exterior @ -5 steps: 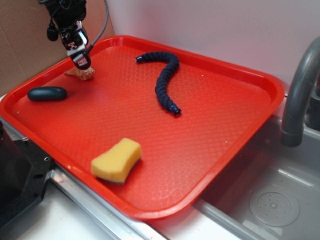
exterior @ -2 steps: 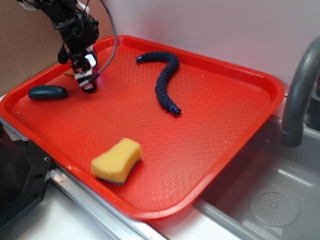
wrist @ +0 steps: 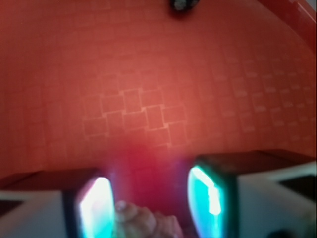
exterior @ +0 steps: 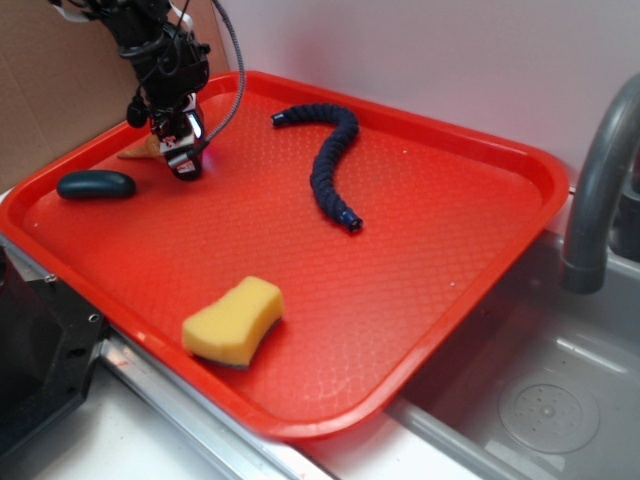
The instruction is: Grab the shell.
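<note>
The shell (exterior: 137,152) is a small tan knobbly piece at the tray's far left. Only its pointed end shows beside my gripper (exterior: 184,163) in the exterior view. My gripper is low over the red tray (exterior: 420,240), with its fingers down around the shell's body. In the wrist view the shell (wrist: 141,223) lies between the glowing pads at the bottom edge. It is against the left pad (wrist: 96,203), and a gap separates it from the right pad (wrist: 205,196). The gripper (wrist: 153,198) is open.
A dark teal pebble (exterior: 95,185) lies left of the gripper. A dark blue rope (exterior: 330,160) curves across the tray's back, and its end (wrist: 183,4) shows ahead in the wrist view. A yellow sponge (exterior: 233,320) sits near the front edge. A faucet (exterior: 600,190) and sink (exterior: 540,400) are at the right.
The gripper has come down from above the shell to tray level and now covers most of it. The shell has shifted slightly; the rope and sponge have not moved.
</note>
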{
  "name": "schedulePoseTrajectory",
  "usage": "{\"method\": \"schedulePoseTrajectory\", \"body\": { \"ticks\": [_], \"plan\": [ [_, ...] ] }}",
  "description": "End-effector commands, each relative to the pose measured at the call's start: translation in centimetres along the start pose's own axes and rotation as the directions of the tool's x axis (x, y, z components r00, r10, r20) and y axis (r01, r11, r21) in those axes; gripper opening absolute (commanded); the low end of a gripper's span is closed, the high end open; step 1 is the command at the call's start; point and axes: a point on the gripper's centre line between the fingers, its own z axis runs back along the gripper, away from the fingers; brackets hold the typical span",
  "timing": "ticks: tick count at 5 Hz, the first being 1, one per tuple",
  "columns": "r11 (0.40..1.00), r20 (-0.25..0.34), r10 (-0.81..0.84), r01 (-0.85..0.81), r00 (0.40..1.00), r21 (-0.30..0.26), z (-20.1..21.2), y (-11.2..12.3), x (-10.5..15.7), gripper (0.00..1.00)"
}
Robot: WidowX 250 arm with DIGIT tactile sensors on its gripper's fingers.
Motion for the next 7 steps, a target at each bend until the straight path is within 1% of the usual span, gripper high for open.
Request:
{"method": "schedulePoseTrajectory", "body": {
  "ticks": [1, 2, 3, 4, 5, 6, 7],
  "plan": [
    [0.996, -0.033, 0.066, -0.064, 0.997, 0.058, 5.2, -1.5, 3.6, 0.00],
    [0.960, -0.171, 0.257, -0.231, 0.951, 0.158, 9.4, -3.8, 6.5, 0.00],
    [0.899, -0.200, 0.434, -0.409, 0.878, 0.159, 11.5, -5.0, 8.2, 0.00],
    [0.873, -0.191, 0.487, -0.467, 0.852, 0.142, 13.3, -5.5, 7.9, 1.00],
    [0.942, -0.176, 0.329, -0.310, 0.928, 0.126, 10.8, -1.5, 5.7, 1.00],
    [0.969, -0.162, 0.244, -0.233, 0.956, 0.082, 6.9, 2.6, 4.3, 1.00],
    [0.969, -0.191, 0.217, -0.189, 0.957, 0.156, 3.8, 4.5, 5.0, 1.00]
  ]
}}
